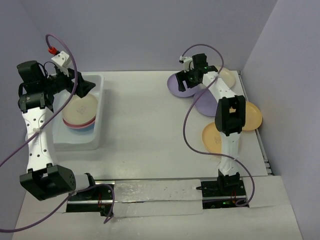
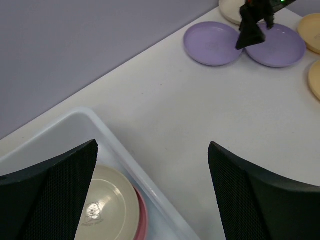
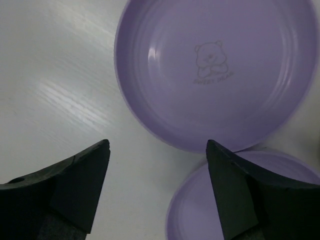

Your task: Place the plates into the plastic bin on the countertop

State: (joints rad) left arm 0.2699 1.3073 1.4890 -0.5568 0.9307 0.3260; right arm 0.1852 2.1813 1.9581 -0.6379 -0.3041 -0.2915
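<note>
The plastic bin [image 1: 99, 120] stands at the left of the countertop [image 1: 145, 125]. It holds a stack of plates, a cream plate [image 1: 80, 109] on top of pink and blue ones. My left gripper [image 1: 87, 86] hangs open and empty above the bin's far end. In the left wrist view its fingertips straddle the bin's rim [image 2: 125, 155], with the cream plate [image 2: 107, 205] below. My right gripper [image 1: 185, 82] is open just above the near edge of a purple plate [image 3: 215, 65]. A second purple plate [image 3: 200, 210] lies beside it. Nothing is between the right gripper's [image 3: 157, 143] fingers.
More plates lie at the right: a cream plate [image 1: 227, 77] and two orange-yellow plates [image 1: 253, 116] [image 1: 211, 136], partly hidden by the right arm. Grey walls close in the back and both sides. Purple cables loop over each arm.
</note>
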